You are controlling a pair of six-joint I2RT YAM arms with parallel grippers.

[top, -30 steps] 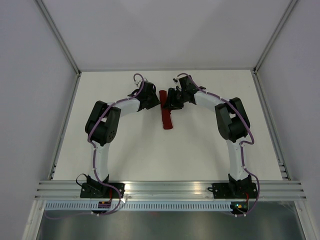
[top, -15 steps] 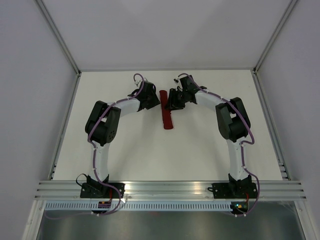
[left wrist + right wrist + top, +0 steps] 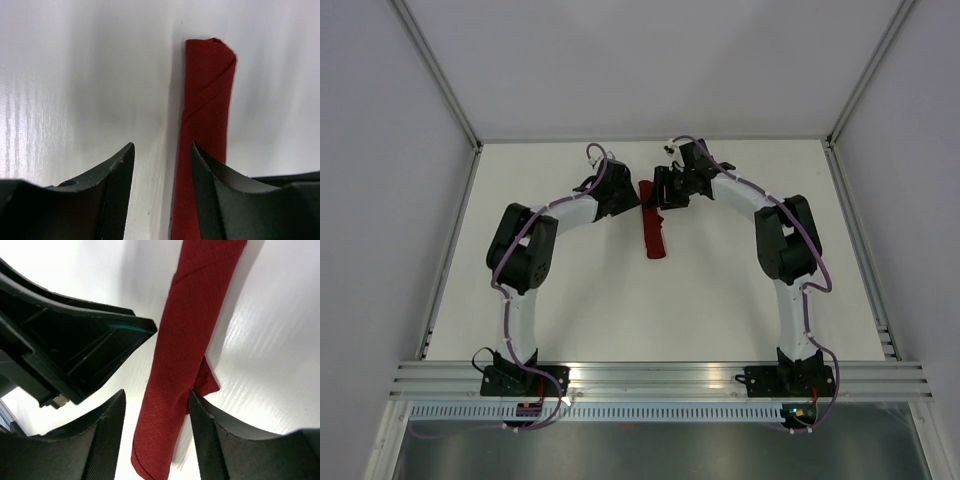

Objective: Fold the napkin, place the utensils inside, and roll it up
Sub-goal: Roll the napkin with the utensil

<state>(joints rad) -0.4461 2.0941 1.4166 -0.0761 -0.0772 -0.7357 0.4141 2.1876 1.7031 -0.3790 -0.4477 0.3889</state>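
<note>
The maroon napkin [image 3: 653, 231] lies rolled into a narrow tube on the white table, at the far middle. The knife is hidden. My left gripper [image 3: 633, 201] is open and low beside the roll's far end. In the left wrist view the roll [image 3: 208, 95] runs along the right finger [image 3: 220, 200], and bare table shows between the jaws of the left gripper [image 3: 162, 192]. My right gripper [image 3: 661, 190] is open at the same far end. In the right wrist view its jaws straddle the roll [image 3: 187, 340] loosely, midway at the right gripper [image 3: 156, 437]. A small loose flap [image 3: 204, 381] sticks out by the right finger.
The left gripper's black body [image 3: 75, 347] sits close to the roll in the right wrist view. The white table [image 3: 570, 300] is walled on three sides. A metal rail [image 3: 660, 378] runs along the near edge by the arm bases.
My right gripper has moved a little toward the far end of the roll. The roll and my left gripper have hardly moved.
</note>
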